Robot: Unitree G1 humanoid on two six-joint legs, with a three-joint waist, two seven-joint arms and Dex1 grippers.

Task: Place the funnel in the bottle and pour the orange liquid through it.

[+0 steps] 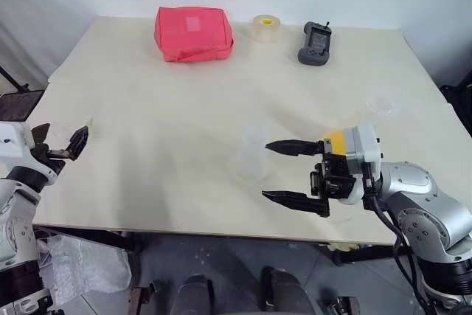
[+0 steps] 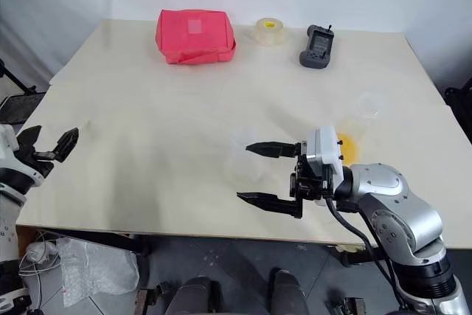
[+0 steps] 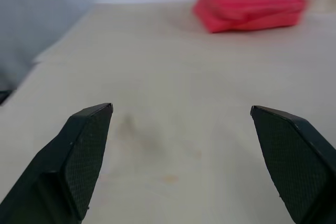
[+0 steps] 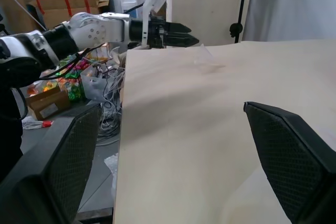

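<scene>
Black fingers of my right gripper [image 1: 284,172] stand wide apart, empty, pointing leftward just before the translucent whitish flask-shaped bottle [image 1: 252,154], near the pale wooden table's [image 1: 147,108] front edge. My left gripper [image 1: 60,147] hangs spread and empty over the left edge. Right wrist view shows the small clear plastic funnel [image 4: 209,59] lying on the table near that left gripper, plus floor clutter beyond. Yellow-orange liquid [image 2: 346,145] sits partly hidden behind my right wrist; a clear round cup [image 1: 382,104] lies farther right. Farthest: red fabric pouch [image 1: 193,33], yellowish tape roll [image 1: 265,28], dark handheld device [image 1: 316,43].
</scene>
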